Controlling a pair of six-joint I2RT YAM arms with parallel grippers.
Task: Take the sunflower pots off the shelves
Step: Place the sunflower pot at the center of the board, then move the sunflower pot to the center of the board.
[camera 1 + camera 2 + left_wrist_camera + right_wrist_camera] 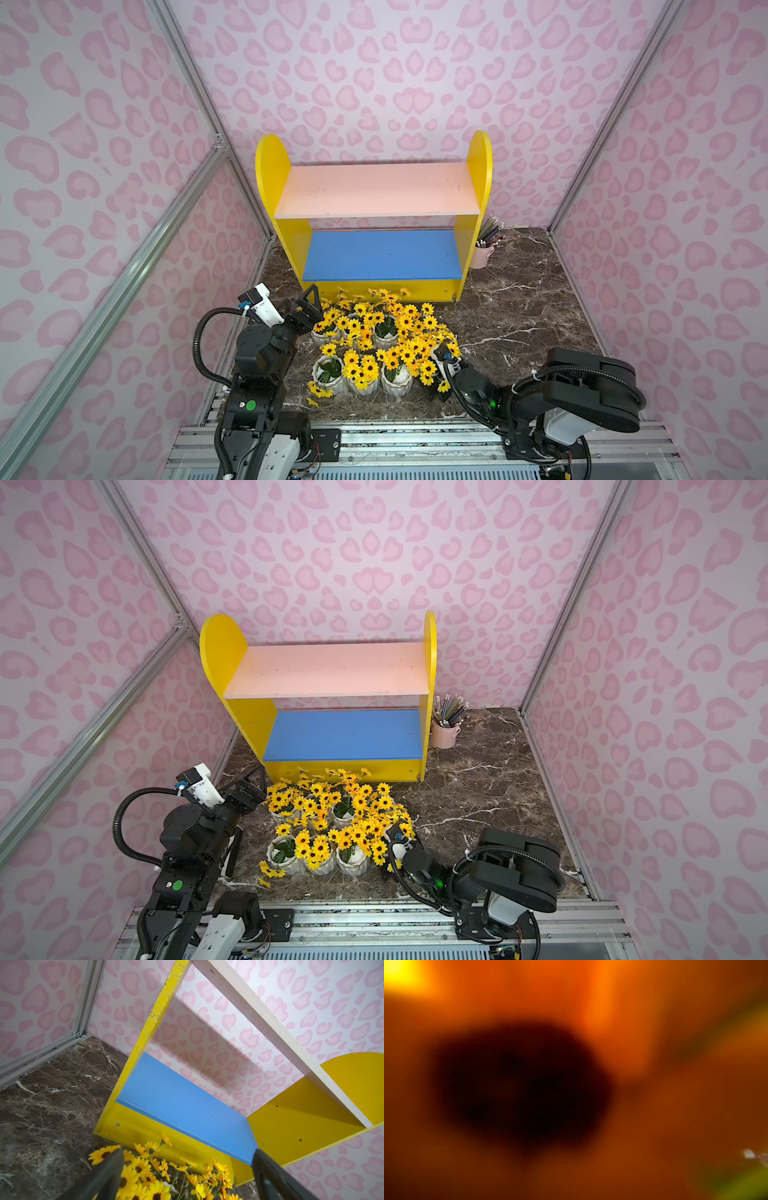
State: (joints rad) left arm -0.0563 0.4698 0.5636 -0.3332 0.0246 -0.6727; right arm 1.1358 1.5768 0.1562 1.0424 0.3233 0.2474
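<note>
shelves (376, 189) holding 0 sunflower pots (374, 345) | all sitting on table (519, 316) | left claw (188, 1154) gaping wide | right claw (444, 354) hiding, cannot tell

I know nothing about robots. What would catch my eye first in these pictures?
The mass of bright yellow sunflowers in small white ribbed pots grabs you first, crowded on the dark marble tabletop just in front of the yellow shelf unit. Next come its bare pink upper board and blue lower board, and the pink leopard-spotted walls all around.
</note>
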